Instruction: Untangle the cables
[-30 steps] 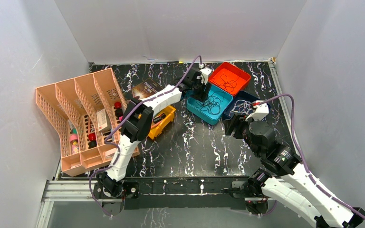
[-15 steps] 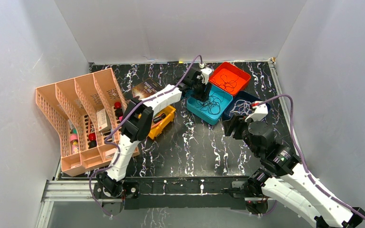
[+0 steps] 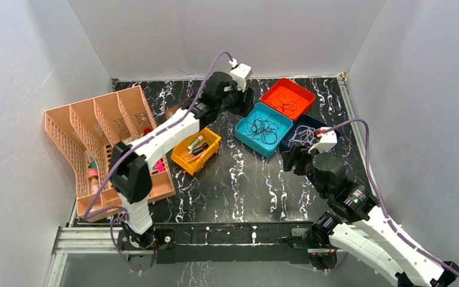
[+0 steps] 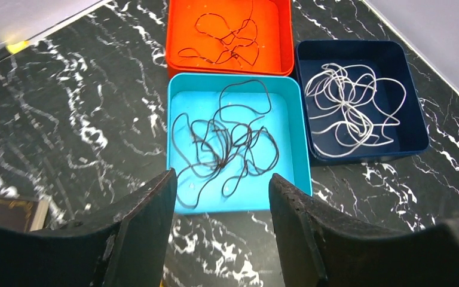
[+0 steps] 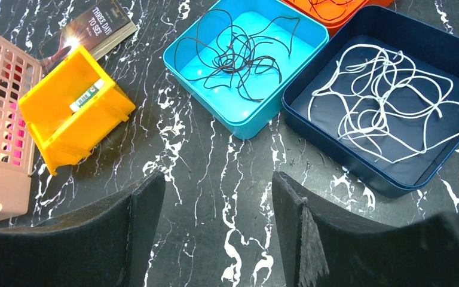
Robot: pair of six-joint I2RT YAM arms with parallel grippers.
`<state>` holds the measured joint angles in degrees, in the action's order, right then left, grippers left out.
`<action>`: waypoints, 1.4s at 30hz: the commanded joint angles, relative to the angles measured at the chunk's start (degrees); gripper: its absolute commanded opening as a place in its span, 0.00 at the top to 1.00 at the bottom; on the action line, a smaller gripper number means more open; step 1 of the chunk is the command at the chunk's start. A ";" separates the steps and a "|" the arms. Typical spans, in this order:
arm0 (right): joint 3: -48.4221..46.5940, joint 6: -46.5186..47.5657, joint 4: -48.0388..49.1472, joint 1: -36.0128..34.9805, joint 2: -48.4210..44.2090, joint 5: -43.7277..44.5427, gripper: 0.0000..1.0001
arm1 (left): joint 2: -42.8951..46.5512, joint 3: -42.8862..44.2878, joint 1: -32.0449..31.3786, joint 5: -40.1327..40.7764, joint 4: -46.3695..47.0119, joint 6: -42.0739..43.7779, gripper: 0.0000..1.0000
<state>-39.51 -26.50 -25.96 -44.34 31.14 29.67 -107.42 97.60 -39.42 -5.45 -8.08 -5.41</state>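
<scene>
Cables point(image 4: 222, 142) are split over three trays packed close together on the desk point(image 3: 239, 179). One dark curly tangle lies in the teal tray point(image 4: 296, 149), a smaller dark one point(image 4: 233, 52) in the orange tray point(image 4: 182, 30) right behind it, and a white one point(image 4: 346, 107) is sprawled across the navy tray point(image 4: 415, 101) just beside the teal. None of them is being touched. Left tool point(image 4: 221, 185) hangs in the air off the teal tray's left side, jaws apart with nothing between them. Right tool point(image 5: 218, 185) is the same deal, wide open and empty, over bare desk in front of the teal and navy trays. Further left there's a yellow bin point(image 5: 66, 113) with a few small bits inside, a book point(image 5: 95, 27) lying flat behind it, and a big pink rack point(image 3: 95, 137) by the wall.
</scene>
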 commanded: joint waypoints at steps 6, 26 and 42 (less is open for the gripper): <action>-2.62 5.17 4.51 0.04 0.67 2.05 0.18 | 23.43 -21.02 0.39 13.80 1.54 -3.36 0.40; -4.70 17.16 14.39 -0.02 2.68 6.36 0.02 | 67.13 -46.75 0.44 41.80 -19.57 -18.79 0.02; 3.29 16.20 16.58 -0.01 -5.26 7.67 0.02 | 79.76 -52.56 0.40 47.37 -30.87 -25.94 0.02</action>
<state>-37.10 -10.31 -12.86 -44.34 27.18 35.55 -28.86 46.37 -39.16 38.81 -35.27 -28.73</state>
